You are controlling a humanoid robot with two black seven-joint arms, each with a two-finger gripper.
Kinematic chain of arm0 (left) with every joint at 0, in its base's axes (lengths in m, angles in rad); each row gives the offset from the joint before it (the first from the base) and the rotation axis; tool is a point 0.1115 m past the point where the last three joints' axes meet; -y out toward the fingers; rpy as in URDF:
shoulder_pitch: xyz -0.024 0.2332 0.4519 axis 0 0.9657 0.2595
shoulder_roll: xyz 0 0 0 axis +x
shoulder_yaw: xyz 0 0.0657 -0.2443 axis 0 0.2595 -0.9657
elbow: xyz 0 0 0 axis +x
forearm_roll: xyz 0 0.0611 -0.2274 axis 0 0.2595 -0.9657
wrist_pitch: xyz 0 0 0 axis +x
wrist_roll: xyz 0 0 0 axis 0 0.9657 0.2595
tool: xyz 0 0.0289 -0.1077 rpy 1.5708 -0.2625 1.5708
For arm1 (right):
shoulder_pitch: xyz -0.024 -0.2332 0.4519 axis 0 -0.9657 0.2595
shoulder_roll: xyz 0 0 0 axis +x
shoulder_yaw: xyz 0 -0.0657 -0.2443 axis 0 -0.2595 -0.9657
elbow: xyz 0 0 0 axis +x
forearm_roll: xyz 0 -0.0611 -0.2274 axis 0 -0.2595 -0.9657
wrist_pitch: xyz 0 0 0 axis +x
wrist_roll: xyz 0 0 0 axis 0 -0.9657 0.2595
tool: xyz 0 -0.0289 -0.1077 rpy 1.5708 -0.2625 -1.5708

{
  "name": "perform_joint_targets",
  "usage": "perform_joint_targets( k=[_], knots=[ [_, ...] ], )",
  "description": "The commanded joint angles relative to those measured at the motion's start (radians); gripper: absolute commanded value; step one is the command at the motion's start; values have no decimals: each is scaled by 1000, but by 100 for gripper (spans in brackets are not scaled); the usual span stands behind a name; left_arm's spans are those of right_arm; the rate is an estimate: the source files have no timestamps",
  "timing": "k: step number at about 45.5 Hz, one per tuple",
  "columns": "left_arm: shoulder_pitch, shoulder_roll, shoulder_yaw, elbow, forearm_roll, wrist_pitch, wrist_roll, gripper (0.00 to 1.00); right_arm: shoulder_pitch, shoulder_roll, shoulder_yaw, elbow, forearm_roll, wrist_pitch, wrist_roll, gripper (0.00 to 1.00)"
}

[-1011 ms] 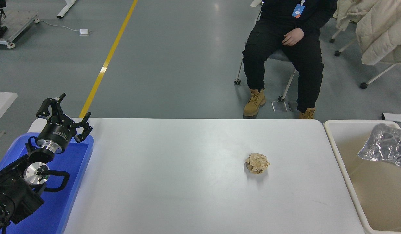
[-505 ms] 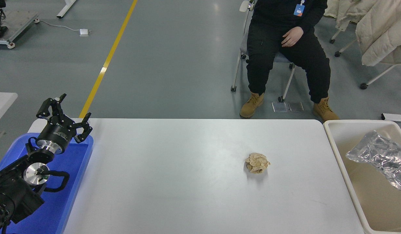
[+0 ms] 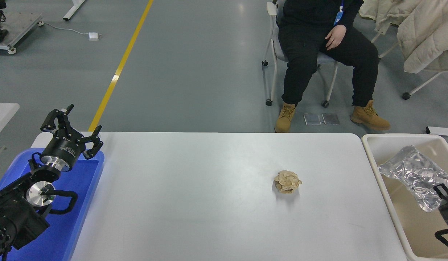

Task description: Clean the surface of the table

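The white table surface [image 3: 194,195] carries one crumpled tan paper ball [image 3: 287,182], right of centre. My right gripper [image 3: 444,214] shows only partly at the right edge, low over the cream bin [image 3: 372,152]. Its fingers are spread wide and it is open. The upper fingertip [image 3: 440,190] touches the lower right edge of a crinkled silver foil bag [image 3: 412,172] in the air over the bin. My left gripper [image 3: 74,129] is parked open and empty above the far end of the blue tray [image 3: 78,221] at the lower left.
A person in black clothes and tan boots [image 3: 318,47] sits on a wheeled chair beyond the table's far edge. Pale coats [image 3: 423,32] hang on a rack at the upper right. A yellow floor line [image 3: 118,69] runs past the far left corner.
The silver bag has moved left and down over the bin, and my right gripper has come into view at the right edge. The seated person shifted their legs. The left arm stayed still.
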Motion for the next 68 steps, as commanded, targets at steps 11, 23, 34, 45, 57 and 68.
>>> perform_joint_targets(
  k=[11, 23, 34, 45, 57, 68],
  knots=[
    [0, 0, 0, 0, 0, 0, 0, 100, 90, -138, 4, 58, 18, -44, 4, 100],
    [0, 0, 0, 0, 0, 0, 0, 100, 222, -296, 133, 376, 143, -45, 9, 100],
    [0, 1, 0, 0, 0, 0, 0, 100, 225, -329, 535, 745, 143, -39, 9, 100],
    [0, 0, 0, 0, 0, 0, 0, 100, 207, -285, 544, 943, 117, -36, 12, 100],
    [0, 0, 0, 0, 0, 0, 0, 100, 145, -190, 651, 970, 130, -38, 13, 100],
    [0, 0, 0, 0, 0, 0, 0, 100, 27, 60, 822, 946, 126, -36, 143, 100]
  ],
)
